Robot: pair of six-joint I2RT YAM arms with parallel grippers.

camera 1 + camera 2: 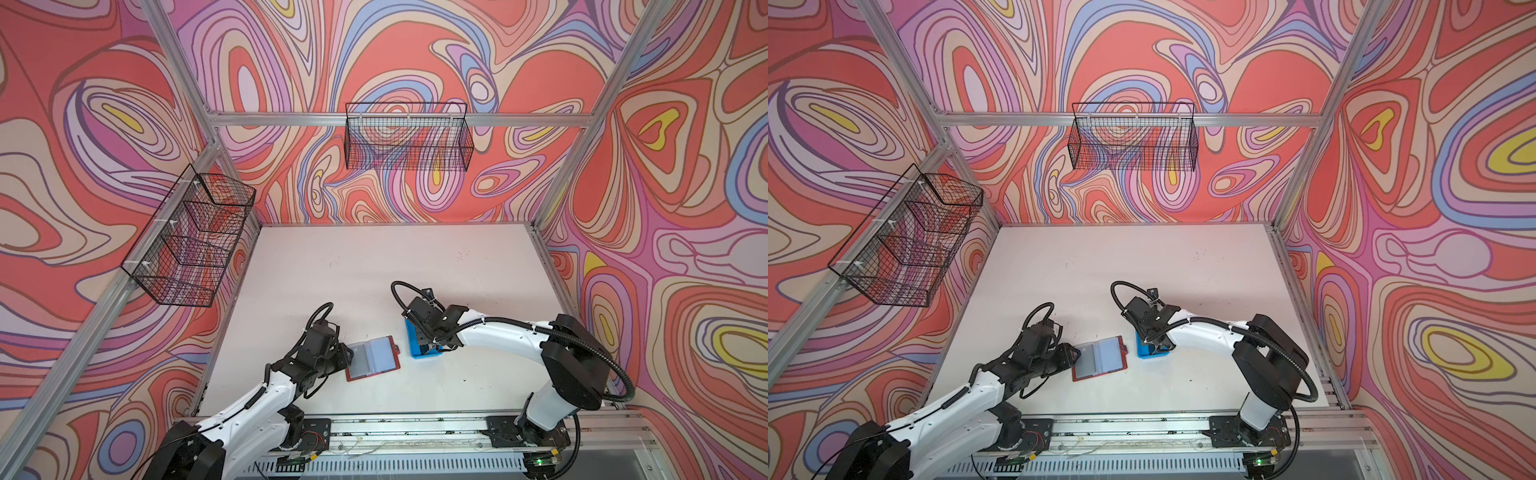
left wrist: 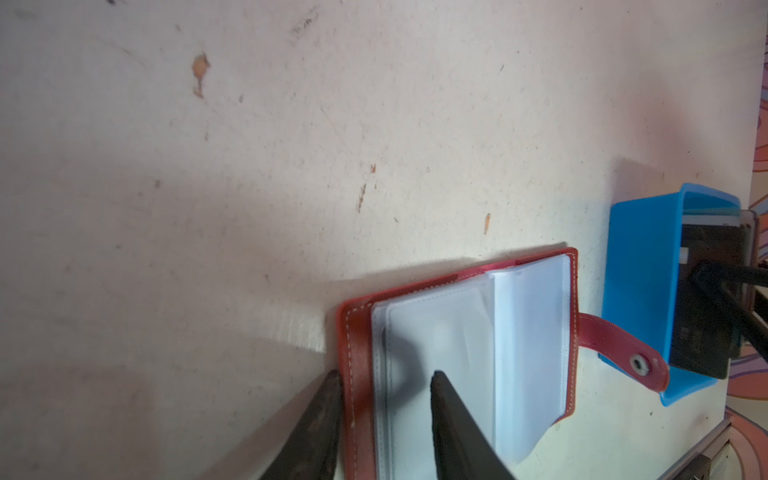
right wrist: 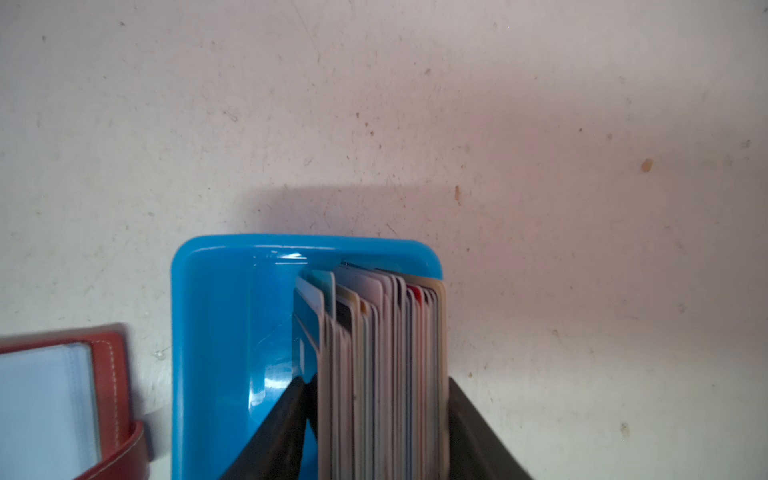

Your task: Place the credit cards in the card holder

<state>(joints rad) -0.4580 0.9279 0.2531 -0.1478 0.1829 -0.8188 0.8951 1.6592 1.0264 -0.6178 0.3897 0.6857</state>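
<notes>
- Bg: swirl-print walls, wire baskets [image 1: 187, 237] on the frame. White table [image 1: 374, 257], scuffed.
- Left gripper [image 2: 384, 376]: fingers apart, astride the holder's outer cover edge. One sits on the table beside the cover, the other has its tip on a clear sleeve. Clamping vs just pressing: can't tell.
- Card holder [image 1: 374, 357]: lies open and flat, front-centre btwn the arms, sleeves up, snap tab [image 2: 623, 353] pointing at the tray. Sleeves look card-free.
- Risk: if the left only rests on slick plastic, the holder could skid or a page flip when a card is pushed in.
- Blue tray [image 3: 216, 332]: just beside the holder's tab side. Credit cards [image 3: 382, 340] stand on edge in it, packed to the wall away from the holder.
- Right gripper [image 3: 376, 382]: down in the tray, a finger either side of the whole stack. Squeezing yet or not: can't tell.
- Risk: it takes the full stack, not one card, so no sleeve fit; cards could fan or drop. A light tray could also drag or lift.
- Views: both top views give the layout, but the right wrist hides cards and jaws. Only the right wrist view shows the stack edges btwn the fingers. Only the left wrist view shows the black-faced card [image 2: 706, 299] and where the left fingers sit.
</notes>
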